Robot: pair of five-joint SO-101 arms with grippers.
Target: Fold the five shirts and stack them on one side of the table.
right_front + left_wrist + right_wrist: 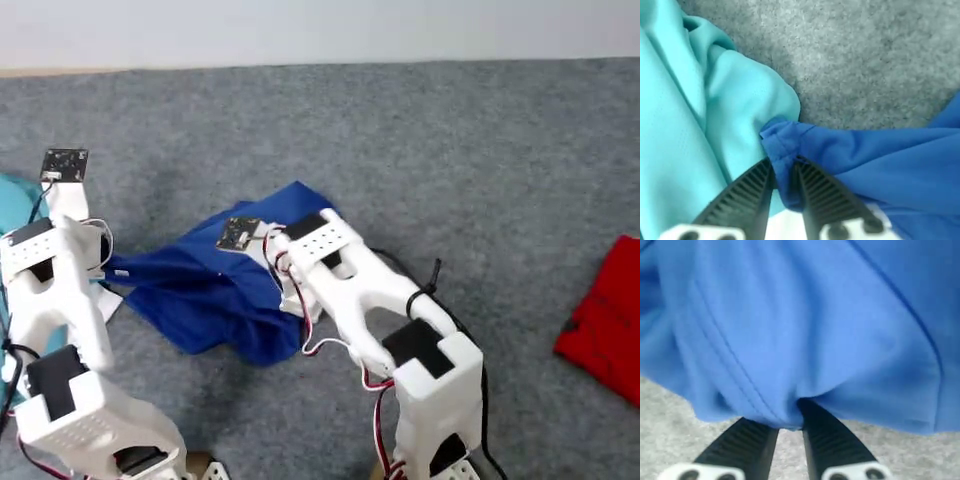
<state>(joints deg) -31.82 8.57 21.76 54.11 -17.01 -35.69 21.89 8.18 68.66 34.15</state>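
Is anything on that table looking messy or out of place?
The blue shirt lies crumpled in a heap, not flat, with both arms' jaws pinching its edges; one pinched corner sits against the turquoise shirt. The red shirt lies well apart.

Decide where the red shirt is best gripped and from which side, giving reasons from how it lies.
Probably the corner of the red shirt that points toward the arms, approached from the table's middle. It lies low on the grey table, partly out of frame, so that exposed edge is the reachable one. The right tool, nearer, is shut on the blue shirt.
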